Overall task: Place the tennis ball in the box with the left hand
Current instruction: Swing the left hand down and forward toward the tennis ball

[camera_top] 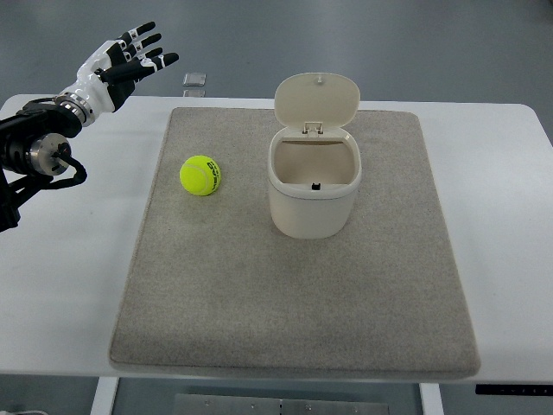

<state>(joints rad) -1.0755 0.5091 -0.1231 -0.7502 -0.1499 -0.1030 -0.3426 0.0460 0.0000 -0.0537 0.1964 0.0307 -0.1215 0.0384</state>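
So the tennis ball (200, 175) is just sitting on the grey mat (294, 303), over toward the mat's left edge and a bit up toward the far side. Nothing is touching it. Right of it, roughly mid-mat and leaning toward the far edge, is the box (313, 203), really a cream little bin with a hinged lid (317, 101), and the lid is flipped up and back so the mouth is wide open. The inside looks empty apart from a small dark bit near the front wall, can't tell what that is. Ball and box are near each other but clearly apart, with bare mat between them.

The left hand (123, 59) is way off at the far left corner of the tabletop (510, 225), past the mat's corner, and appears raised above the surface. Its fingers are spread out and relaxed, holding nothing. No right arm showing anywhere.

There's also a small flat square thing (195, 80) by the far edge of the tabletop, just beyond the mat; it doesn't look involved.

Progress-wise I'd call this basically zero: box open and ready, ball not grabbed. Everything's still left to do: reach over, grasp, carry across, drop in.
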